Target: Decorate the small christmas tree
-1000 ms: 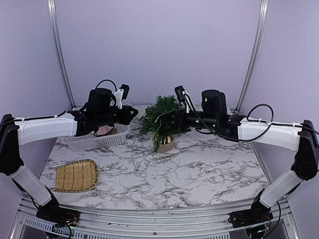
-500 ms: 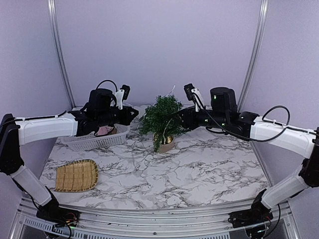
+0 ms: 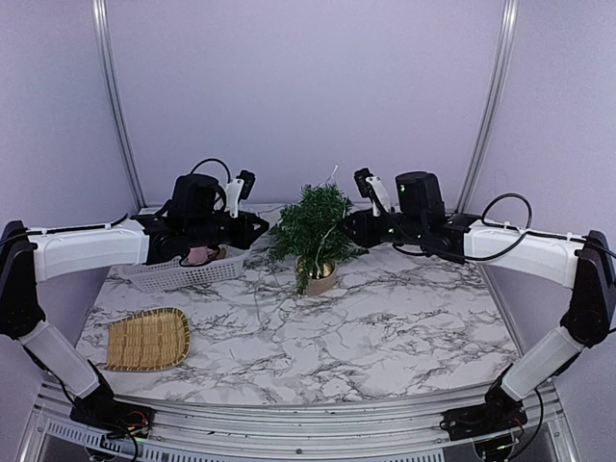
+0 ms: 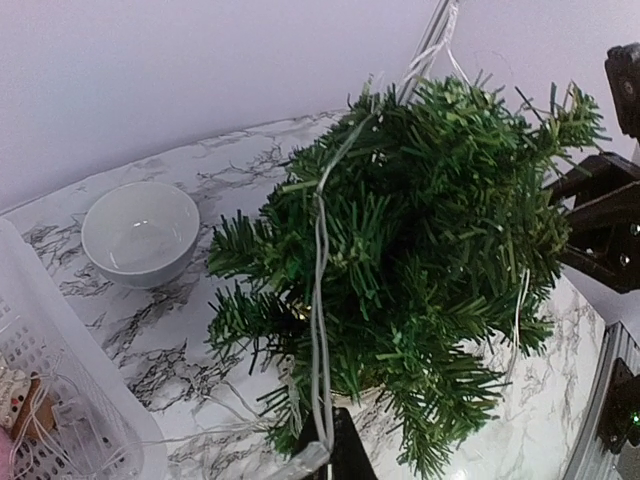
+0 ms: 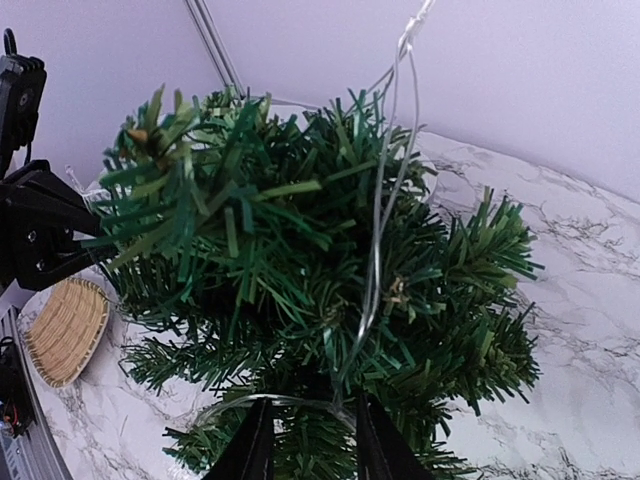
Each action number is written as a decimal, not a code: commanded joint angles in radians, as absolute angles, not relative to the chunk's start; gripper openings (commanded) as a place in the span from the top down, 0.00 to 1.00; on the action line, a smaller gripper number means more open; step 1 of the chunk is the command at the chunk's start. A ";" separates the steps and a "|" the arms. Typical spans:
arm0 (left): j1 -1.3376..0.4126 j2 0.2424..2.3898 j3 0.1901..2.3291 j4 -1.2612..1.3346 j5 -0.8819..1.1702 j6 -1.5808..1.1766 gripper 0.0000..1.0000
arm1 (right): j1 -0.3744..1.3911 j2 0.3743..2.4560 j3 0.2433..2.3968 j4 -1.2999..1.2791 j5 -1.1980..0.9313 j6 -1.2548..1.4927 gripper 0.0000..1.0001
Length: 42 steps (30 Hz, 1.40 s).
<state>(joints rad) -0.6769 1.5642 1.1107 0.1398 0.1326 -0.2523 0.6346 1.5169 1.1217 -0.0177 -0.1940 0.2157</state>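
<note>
Lab test cell: plain lilac backdrop walls [image 3: 308, 87], alu frame posts [image 3: 114, 106], marble-print table [image 3: 385, 337] w/ bolted arms

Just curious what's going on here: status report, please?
Left fingers shut on light wire. Right fingers open beside small christmas tree. Wire draped over tree. Nothing blocking.

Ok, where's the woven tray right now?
In the top view the woven tray lies near-left on the table, in front of the white basket, left of the small christmas tree.
</note>
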 commanded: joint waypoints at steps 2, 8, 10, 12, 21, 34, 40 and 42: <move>-0.725 1.527 1.085 0.067 0.249 -0.168 1.00 | 0.622 1.494 1.163 0.026 -0.218 0.216 0.72; -0.775 1.557 1.106 0.073 0.318 -0.119 1.00 | 0.623 1.448 1.140 0.022 -0.231 0.217 0.71; -0.780 1.574 1.117 0.075 0.304 -0.115 1.00 | 0.623 1.433 1.131 0.021 -0.231 0.218 0.70; -0.779 1.589 1.123 0.075 0.267 -0.111 1.00 | 0.622 1.422 1.126 0.021 -0.234 0.218 0.70; -0.778 1.533 1.015 0.176 0.143 -0.144 0.67 | 0.623 1.396 1.123 0.014 -0.247 0.210 0.67; -0.736 1.350 0.731 0.318 0.069 -0.213 0.34 | 0.622 1.344 1.109 0.004 -0.285 0.191 0.62; -0.719 1.305 0.568 0.406 0.113 -0.129 0.34 | 0.622 1.329 1.100 0.006 -0.323 0.177 0.60; -0.720 1.328 0.548 0.408 0.153 -0.053 0.37 | 0.623 1.323 1.097 0.008 -0.339 0.170 0.59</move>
